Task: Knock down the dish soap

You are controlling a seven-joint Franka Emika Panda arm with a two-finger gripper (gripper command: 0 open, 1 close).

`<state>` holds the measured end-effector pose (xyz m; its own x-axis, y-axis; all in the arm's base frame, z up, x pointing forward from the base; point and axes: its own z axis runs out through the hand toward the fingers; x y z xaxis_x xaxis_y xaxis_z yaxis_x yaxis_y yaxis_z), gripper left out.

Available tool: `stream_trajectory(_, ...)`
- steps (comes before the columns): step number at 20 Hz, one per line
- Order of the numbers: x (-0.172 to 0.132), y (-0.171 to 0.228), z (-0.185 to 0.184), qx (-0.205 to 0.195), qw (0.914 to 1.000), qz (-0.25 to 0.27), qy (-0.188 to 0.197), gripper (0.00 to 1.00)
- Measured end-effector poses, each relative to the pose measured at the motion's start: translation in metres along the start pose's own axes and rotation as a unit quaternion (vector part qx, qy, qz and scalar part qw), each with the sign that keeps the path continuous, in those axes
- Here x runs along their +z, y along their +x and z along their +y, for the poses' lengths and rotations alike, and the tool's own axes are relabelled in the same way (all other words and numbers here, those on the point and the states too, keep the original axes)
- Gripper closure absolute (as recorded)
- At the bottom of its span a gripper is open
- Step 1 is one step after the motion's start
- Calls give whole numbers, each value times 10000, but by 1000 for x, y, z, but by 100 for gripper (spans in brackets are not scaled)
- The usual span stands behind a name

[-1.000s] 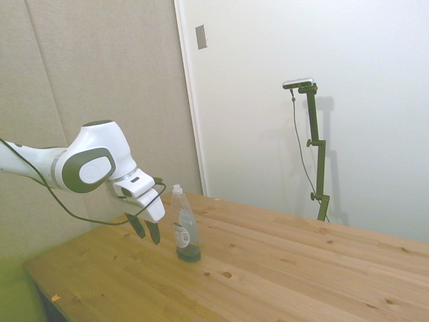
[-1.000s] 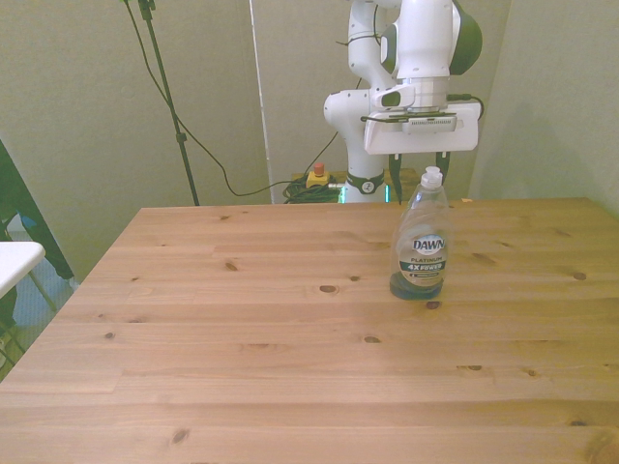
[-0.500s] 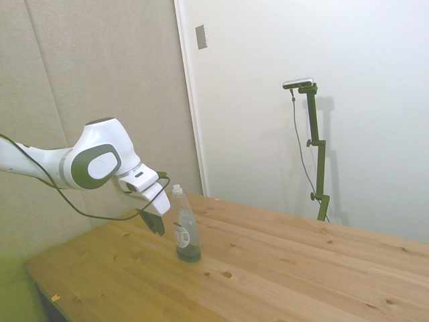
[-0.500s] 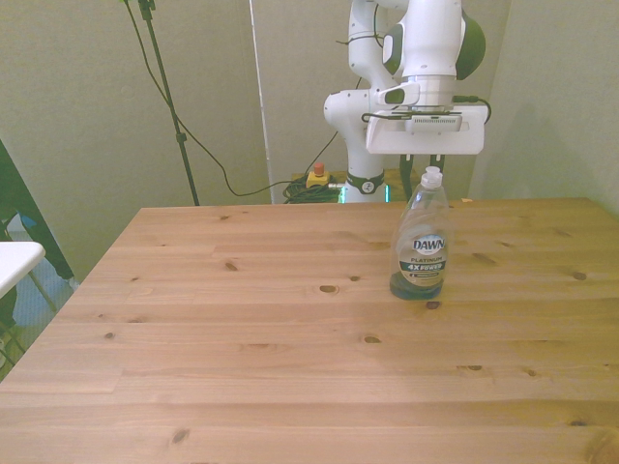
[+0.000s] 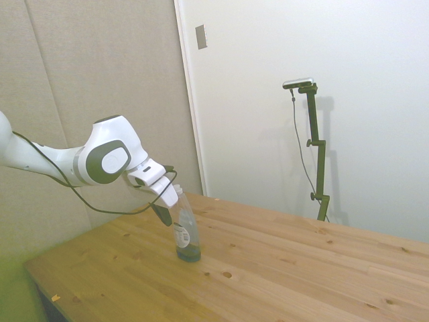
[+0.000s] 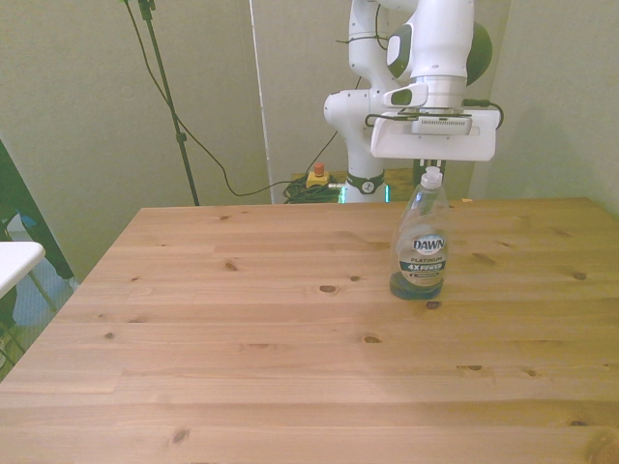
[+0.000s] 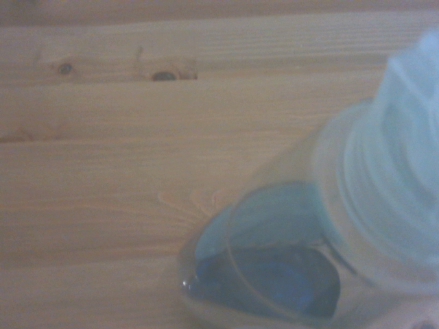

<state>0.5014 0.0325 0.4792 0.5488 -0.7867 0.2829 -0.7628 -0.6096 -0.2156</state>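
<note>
The gripper (image 5: 163,213) sits right at the neck of the dish soap (image 5: 186,228), its dark fingers (image 5: 161,212) showing only as one small shape pressed up behind the bottle in the side view. From the front view the gripper (image 6: 430,166) is hidden behind its own white body and the bottle's cap, so I cannot tell whether the jaws stand apart or together. It looks to be touching the top of the bottle, or just beside it.

The dish soap (image 6: 423,239) stands upright on the wooden table (image 6: 242,348), towards the front view's right and nearer the far edge than the near one. It is a slim clear bottle with a white nozzle cap, a white label reading DAWN PLATINUM, and a little dark liquid pooled in the bottom. Close up in the wrist view, the dish soap (image 7: 309,253) shows from above, blurred: pale cap, clear shoulder, dark liquid low inside, bare wood grain around it.

The white arm (image 5: 100,158) slants down to the bottle from the side view's left, a black cable (image 5: 80,198) looping beneath it
</note>
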Motion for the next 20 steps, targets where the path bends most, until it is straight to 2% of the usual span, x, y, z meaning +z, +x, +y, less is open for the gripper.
stream_trajectory(5, 7, 30, -32, 184, 9994, 285, -7, 100)
stream_trajectory(10, 28, 68, -59, 388, 9983, 432, -1, 100)
stream_trajectory(15, 52, 99, -71, 543, 9971, 520, 69, 100)
stream_trajectory(20, 61, 120, -81, 635, 9960, 611, 123, 100)
